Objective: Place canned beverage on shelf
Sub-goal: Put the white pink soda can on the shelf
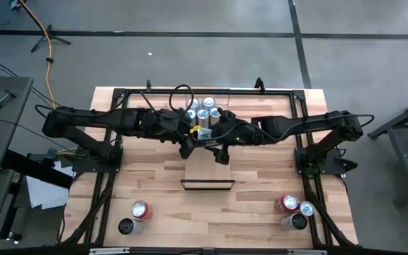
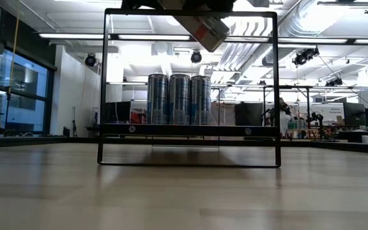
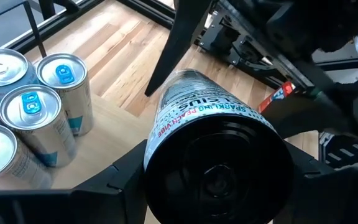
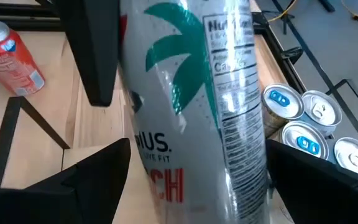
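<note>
Nearest the front table edge: loose cans at both corners (image 1: 139,210) (image 1: 289,203), well apart from the shelf (image 1: 207,170). Farther in, open bare planking between its black frame (image 1: 207,185) and the arms. Above that, left gripper (image 1: 192,144) clamped on a slim tilted can (image 1: 204,133); right gripper (image 1: 222,149) wide-spread astride it, contact unclear. Beyond, standing cans (image 1: 202,110) clustered near the far edge. Low view alone: tilted can (image 2: 203,27) hanging high above them.

Both arms meet mid-table; left hand (image 1: 188,145) gripping, right hand (image 1: 220,150) spread wide.
</note>
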